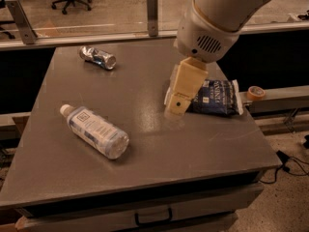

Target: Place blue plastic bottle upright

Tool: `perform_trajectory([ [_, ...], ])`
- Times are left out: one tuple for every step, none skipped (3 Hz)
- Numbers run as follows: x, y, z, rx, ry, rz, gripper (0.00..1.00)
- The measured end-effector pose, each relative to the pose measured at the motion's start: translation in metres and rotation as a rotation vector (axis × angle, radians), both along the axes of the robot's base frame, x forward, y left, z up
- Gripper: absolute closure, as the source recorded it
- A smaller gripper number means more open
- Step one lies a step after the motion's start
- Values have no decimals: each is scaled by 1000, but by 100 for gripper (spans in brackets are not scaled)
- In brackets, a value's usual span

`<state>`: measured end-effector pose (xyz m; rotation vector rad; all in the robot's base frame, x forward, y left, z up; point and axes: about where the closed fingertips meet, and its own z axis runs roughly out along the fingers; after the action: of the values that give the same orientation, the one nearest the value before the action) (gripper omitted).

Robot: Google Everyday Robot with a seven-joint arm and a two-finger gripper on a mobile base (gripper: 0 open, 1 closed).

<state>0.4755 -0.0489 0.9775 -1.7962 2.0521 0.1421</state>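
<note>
The blue plastic bottle [94, 131] lies on its side on the grey table [145, 163], at the left front, with its white cap pointing to the back left. It is clear and bluish with a white-and-blue label. My gripper [175, 111] hangs from the white arm [217, 18] over the middle of the table, to the right of the bottle and well apart from it. It holds nothing that I can see.
A crushed silver can [98, 57] lies at the back left of the table. A dark blue snack bag [215, 97] lies flat at the right, partly behind the gripper. A roll of tape [255, 92] sits on a ledge off the right edge.
</note>
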Motion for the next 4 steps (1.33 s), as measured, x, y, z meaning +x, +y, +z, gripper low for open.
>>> perform_trajectory([
  [0,0,0,0,0,0,0],
  [11,20,-3,42,16,-33,0],
  [20,75,-17,100,78,-60,0],
  [21,151,-36,163,168,-96,0],
])
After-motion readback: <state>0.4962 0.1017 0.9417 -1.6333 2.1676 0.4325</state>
